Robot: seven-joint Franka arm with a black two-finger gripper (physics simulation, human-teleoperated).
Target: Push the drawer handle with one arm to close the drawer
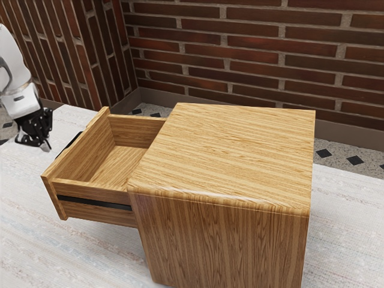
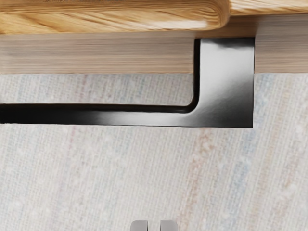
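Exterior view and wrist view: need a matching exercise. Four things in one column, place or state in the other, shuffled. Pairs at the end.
Things:
1. Drawer
2. Handle
3. Wall
4. Tool

Place or state:
A. Red-brown brick, behind the cabinet
B. At the arm's end, apart from the drawer
C. Open, sticking out of the cabinet
D. Fixed to the drawer's front

Pairs: 1-C, 2-D, 3-A, 4-B
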